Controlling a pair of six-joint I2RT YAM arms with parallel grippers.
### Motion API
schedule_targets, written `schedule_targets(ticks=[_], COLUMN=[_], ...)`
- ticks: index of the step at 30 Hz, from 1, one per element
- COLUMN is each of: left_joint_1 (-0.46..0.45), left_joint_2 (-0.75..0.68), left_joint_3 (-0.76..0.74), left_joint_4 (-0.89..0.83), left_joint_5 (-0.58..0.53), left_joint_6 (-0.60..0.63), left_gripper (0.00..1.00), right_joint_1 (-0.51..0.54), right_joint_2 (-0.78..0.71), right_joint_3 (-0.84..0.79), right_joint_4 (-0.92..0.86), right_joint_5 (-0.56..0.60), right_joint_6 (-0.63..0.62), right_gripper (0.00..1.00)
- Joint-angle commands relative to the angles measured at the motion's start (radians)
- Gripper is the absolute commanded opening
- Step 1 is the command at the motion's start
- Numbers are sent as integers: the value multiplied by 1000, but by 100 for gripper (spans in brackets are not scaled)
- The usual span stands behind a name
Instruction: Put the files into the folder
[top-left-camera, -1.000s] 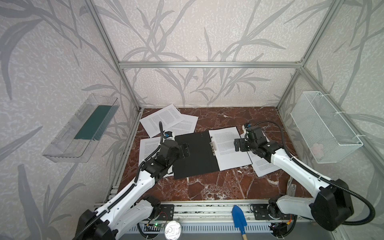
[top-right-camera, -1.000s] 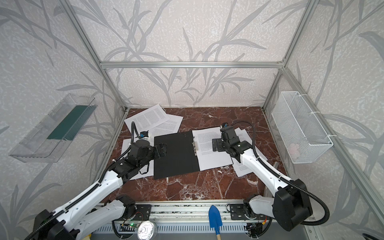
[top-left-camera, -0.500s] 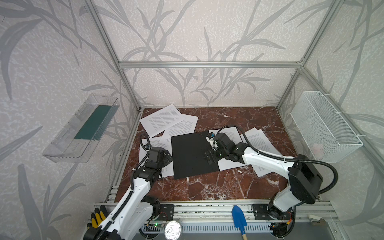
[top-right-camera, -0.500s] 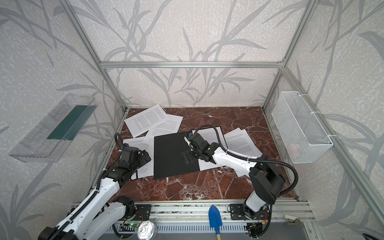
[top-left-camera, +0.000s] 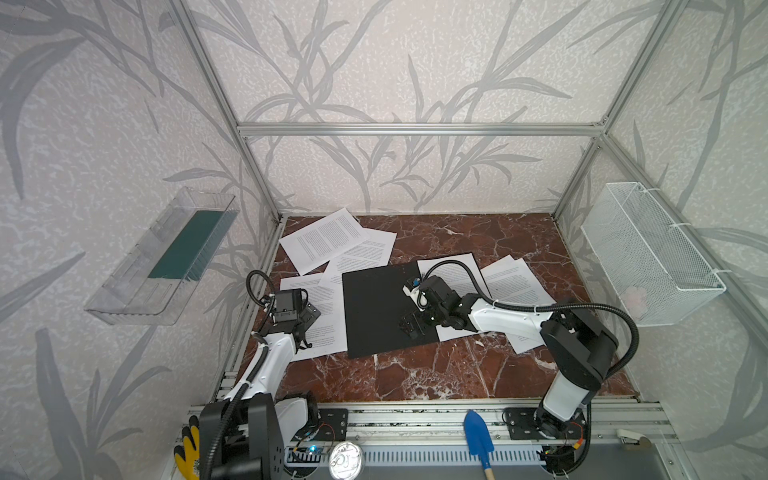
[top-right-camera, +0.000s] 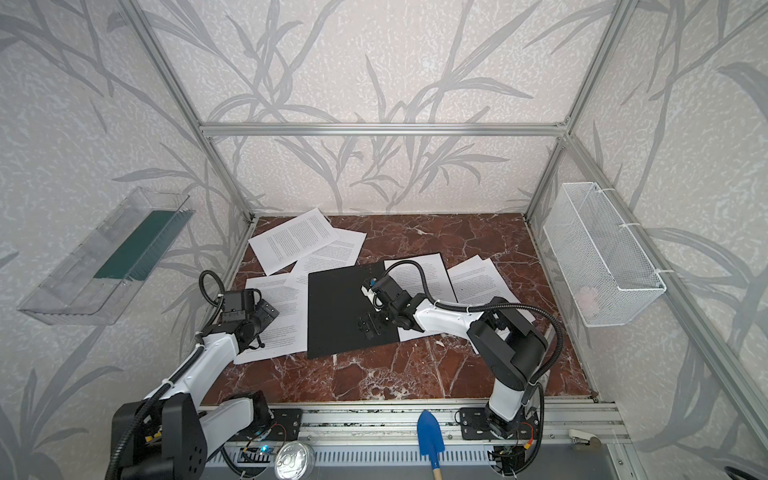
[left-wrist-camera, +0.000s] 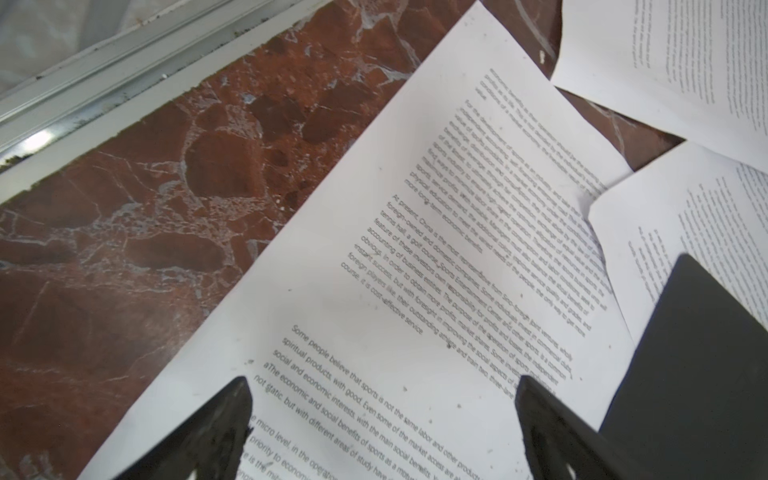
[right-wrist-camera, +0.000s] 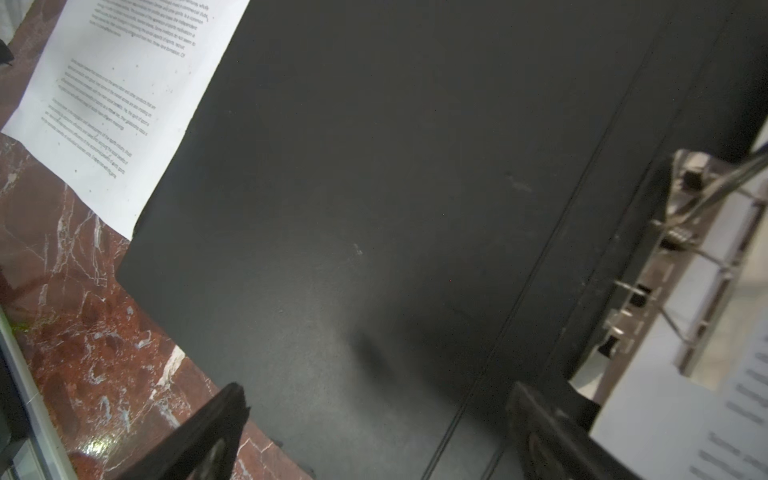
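1. Folder (top-left-camera: 382, 308): black, flat on the red marble tabletop (top-left-camera: 415, 374), about mid-table and slightly skewed. Its left edge lies over a printed sheet.
2. In the right wrist view, a metal spine clip (right-wrist-camera: 648, 291) shows along the open folder's middle, with a white printed sheet just beyond it. Cannot tell whether that sheet sits under the clip.
3. Files (top-left-camera: 324, 240): white printed sheets scattered in and around the folder. Two overlap at the far left, one lies near left, one lies on the folder's right half, and a loose pair (top-left-camera: 515, 282) lies further right.
4. Left gripper (top-left-camera: 308, 312): jaws spread wide, nothing between them. It hangs over the near-left sheet (left-wrist-camera: 415, 249), just beside the folder's left edge. Cannot tell whether it touches the paper.
5. Right gripper (top-left-camera: 411, 325): jaws wide apart, nothing held. It sits low over the folder's near middle part, with its arm reaching across the sheets on the right. In the right wrist view the fingertips (right-wrist-camera: 230, 409) frame bare black cover. Cannot tell whether they touch it.
6. Surroundings:
   - A clear wall tray (top-left-camera: 137, 291) holding a dark green panel (top-left-camera: 183, 245) is on the left wall.
   - A white wire basket (top-left-camera: 648, 257) is on the right wall.
   - A blue trowel (top-left-camera: 478, 432) lies at the front rail.
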Motion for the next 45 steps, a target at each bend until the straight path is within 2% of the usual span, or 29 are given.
schedule_targets(ticks=[1, 9, 15, 23, 29, 36, 39, 45], left_joint_1=[45, 181, 278, 339, 341, 343, 343, 342], left_joint_2=[19, 34, 65, 167, 221, 255, 218, 56], left_joint_3=[-10, -54, -83, -86, -61, -107, -156, -212], left_joint_4=[37, 115, 166, 228, 236, 350, 394, 421], left_joint_5=[8, 44, 110, 237, 394, 558, 618, 714], left_joint_6=[-44, -103, -139, -159, -143, -184, -213, -236], left_gripper=[99, 99, 99, 99, 94, 88, 85, 85], right_joint_1=[11, 22, 23, 23, 23, 23, 23, 23], right_joint_2=[27, 62, 86, 131, 131, 136, 143, 152], right_joint_3=[2, 20, 30, 50, 52, 60, 65, 81], right_joint_4=[50, 38, 27, 25, 18, 5, -1, -12], right_joint_5=[-45, -52, -58, -81, -79, -78, -75, -89], right_joint_6=[-3, -15, -17, -10, -10, -19, -21, -21], right_gripper=[98, 98, 98, 98, 98, 98, 98, 98])
